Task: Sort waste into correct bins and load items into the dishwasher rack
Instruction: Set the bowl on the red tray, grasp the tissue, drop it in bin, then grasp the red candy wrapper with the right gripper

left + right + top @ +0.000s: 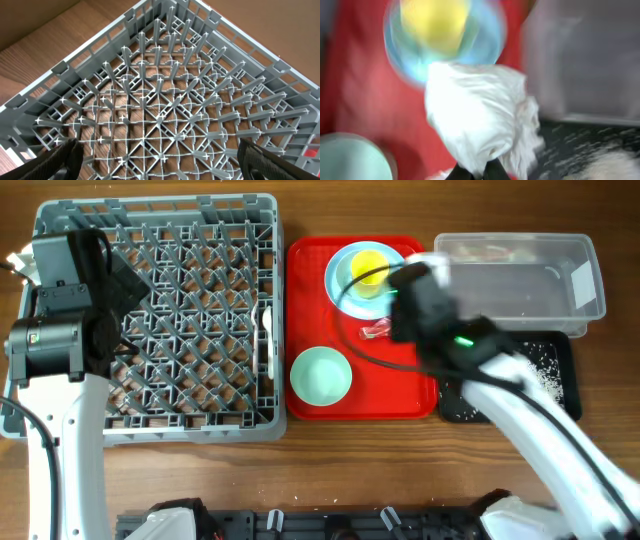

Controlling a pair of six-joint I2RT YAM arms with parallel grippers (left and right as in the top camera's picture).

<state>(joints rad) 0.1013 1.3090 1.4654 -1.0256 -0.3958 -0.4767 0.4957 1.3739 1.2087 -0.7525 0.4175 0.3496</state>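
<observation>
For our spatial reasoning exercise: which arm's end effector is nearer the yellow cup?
Right. The right end effector, gripping the white tissue, is just beside the yellow cup over the red tray; the left end effector hangs over the grey rack, well away.

At the far left of the table, the rack [160, 430]; inside it, along the right wall, two pieces of cutlery [266, 340]. Just right of the rack, the flat tray [400, 395]. On this tray: plate [335, 280] at the rear, with cup [368, 268] on it; wrapper [378, 330] just before the plate; bowl [320, 375] in the front left corner. Right of the flat tray, tub [590, 290] at the rear and shallow tray [570, 400] directly before it. Rice scraps [545, 375] in the shallow tray. Tissue [480, 115] off the table, pinched in the right gripper [477, 172], above the flat tray's right edge, beside the plate.
</observation>
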